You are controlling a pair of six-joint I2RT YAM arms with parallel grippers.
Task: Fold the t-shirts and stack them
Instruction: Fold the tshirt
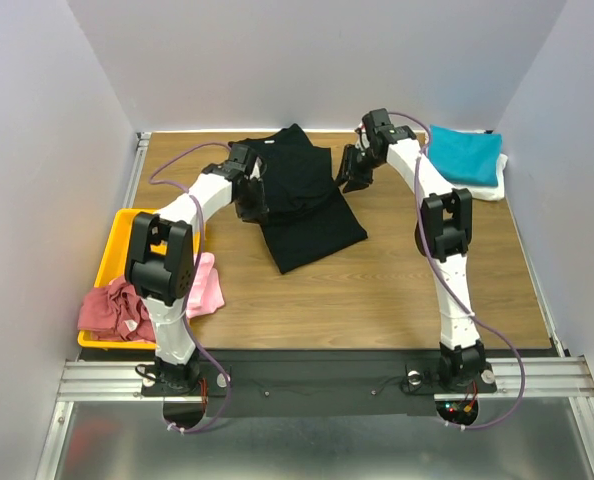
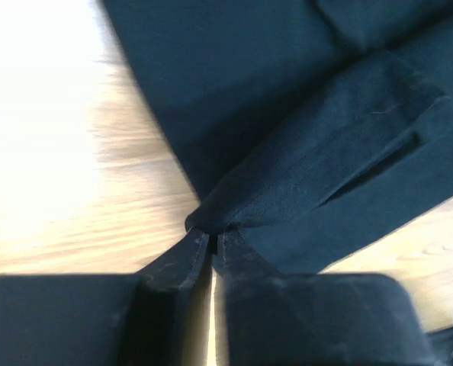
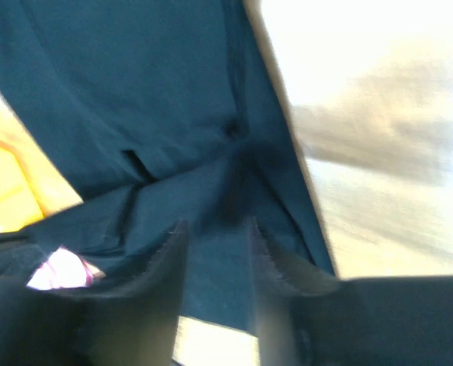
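The large black t-shirt lies partly folded on the wooden table. My left gripper sits at the shirt's left edge. In the left wrist view the left gripper is shut on a pinched fold of the black t-shirt. My right gripper hovers at the shirt's right edge. In the right wrist view the right gripper has its jaws apart, with the black t-shirt lying loose beneath them. A folded teal t-shirt rests on a white t-shirt at the back right.
A yellow tray stands at the left edge of the table. A dusty red t-shirt lies crumpled over its near end, and a pink t-shirt lies beside it. White walls close in the back and both sides.
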